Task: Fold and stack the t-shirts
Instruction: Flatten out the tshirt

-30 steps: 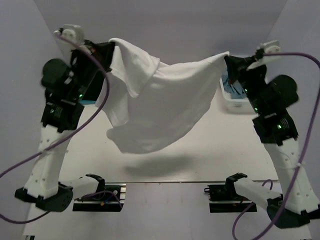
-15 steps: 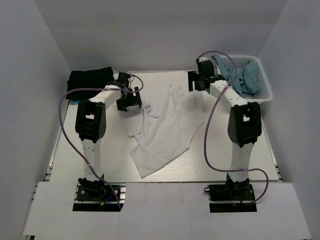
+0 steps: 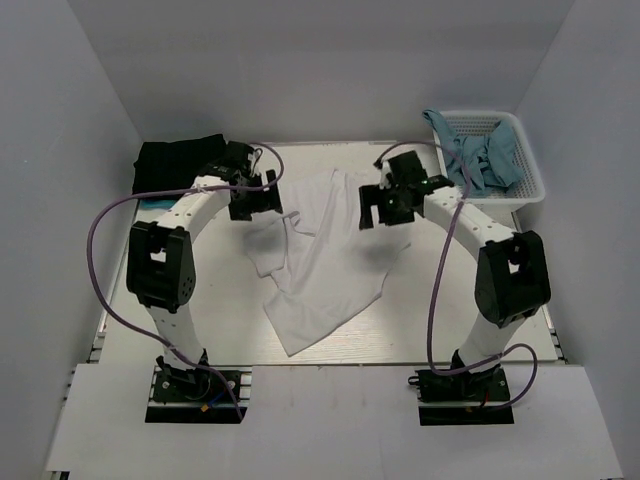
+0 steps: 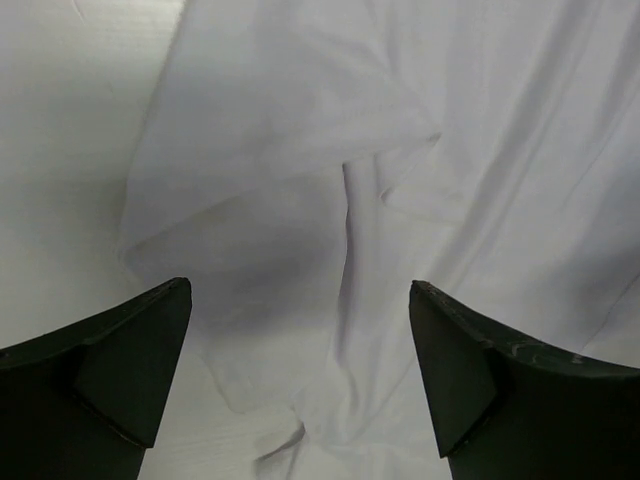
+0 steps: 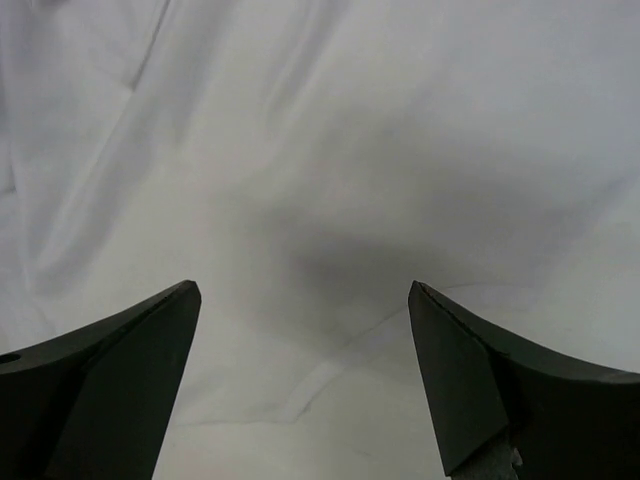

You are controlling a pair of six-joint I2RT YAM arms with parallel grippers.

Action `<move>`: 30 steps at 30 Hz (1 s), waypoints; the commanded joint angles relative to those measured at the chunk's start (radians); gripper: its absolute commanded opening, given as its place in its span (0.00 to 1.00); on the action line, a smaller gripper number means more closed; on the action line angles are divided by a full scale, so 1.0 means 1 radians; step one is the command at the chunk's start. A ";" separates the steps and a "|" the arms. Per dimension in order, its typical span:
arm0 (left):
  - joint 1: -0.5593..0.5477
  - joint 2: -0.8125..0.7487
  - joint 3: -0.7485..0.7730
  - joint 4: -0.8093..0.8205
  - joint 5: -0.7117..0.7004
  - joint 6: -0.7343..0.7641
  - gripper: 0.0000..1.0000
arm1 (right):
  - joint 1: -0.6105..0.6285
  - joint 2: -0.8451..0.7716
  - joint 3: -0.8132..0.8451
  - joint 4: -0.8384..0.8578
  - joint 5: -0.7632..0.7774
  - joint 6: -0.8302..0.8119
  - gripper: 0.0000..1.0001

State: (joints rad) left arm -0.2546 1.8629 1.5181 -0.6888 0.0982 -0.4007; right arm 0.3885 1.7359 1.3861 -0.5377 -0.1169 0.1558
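A white t-shirt (image 3: 325,265) lies crumpled and skewed on the table's middle, one corner reaching toward the near edge. A black t-shirt (image 3: 175,157) sits folded at the far left corner. My left gripper (image 3: 255,207) hovers over the white shirt's upper left part, jaws wide open and empty; its wrist view shows wrinkled white cloth (image 4: 330,220) between the fingers. Over the shirt's upper right part hangs my right gripper (image 3: 385,208), also open and empty, with smooth white fabric (image 5: 330,180) below it.
A white plastic basket (image 3: 528,180) stands at the far right corner with blue-grey garments (image 3: 478,155) draped in it and over its rim. Grey walls close in the table on the left, back and right.
A second ago both grippers held the white shirt stretched in the air. They have let go, the shirt has dropped onto the table, and both arms now hover low over it.
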 commanded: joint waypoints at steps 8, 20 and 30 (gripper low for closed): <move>-0.006 0.059 -0.108 0.097 0.184 0.014 1.00 | 0.036 0.163 -0.079 -0.079 -0.122 0.062 0.90; 0.014 0.165 0.001 0.054 0.107 0.005 1.00 | -0.123 0.541 0.368 -0.215 0.218 0.146 0.86; -0.012 0.015 -0.014 -0.166 0.022 0.016 1.00 | -0.103 0.476 0.673 -0.113 0.143 -0.055 0.90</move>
State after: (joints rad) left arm -0.2565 2.0113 1.5265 -0.7528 0.1719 -0.3927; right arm 0.2317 2.4351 2.1506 -0.7166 0.0502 0.1822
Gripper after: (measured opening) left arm 0.995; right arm 0.900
